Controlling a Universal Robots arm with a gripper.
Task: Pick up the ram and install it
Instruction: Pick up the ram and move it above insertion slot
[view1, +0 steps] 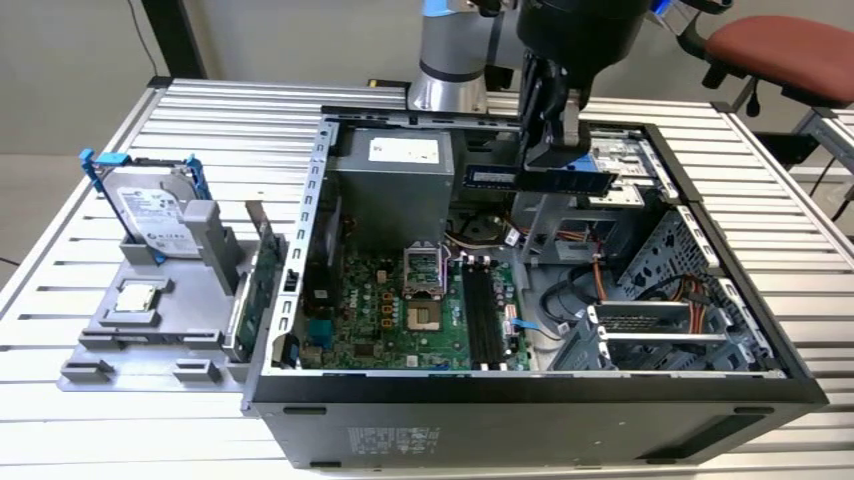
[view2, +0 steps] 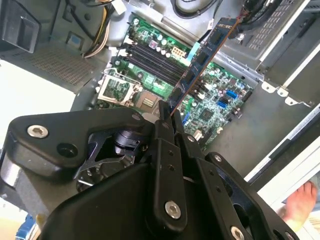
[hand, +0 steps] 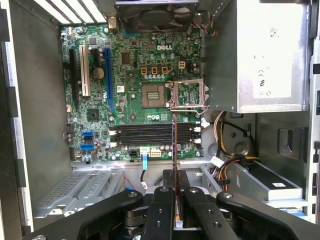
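**Exterior view:** the black two-fingered tool (view1: 554, 163) clamps the long, thin, dark-blue ram stick (view1: 501, 177) near mid-length (probably for balance) above the open grey computer case (view1: 534, 395). Its long axis is level, across this view.

**Second wrist view:** the ram (view2: 205, 55) projects beyond the fingertips.

**First wrist view:** the ram (hand: 174, 145), edge-on, lies crosswise over the black memory slots (hand: 150, 134), unseated.

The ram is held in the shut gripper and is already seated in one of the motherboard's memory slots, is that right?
Not quite. The ram is held in the shut gripper, but it is not seated. The exterior view shows it in the air above the open case, well clear of the motherboard's memory slots.
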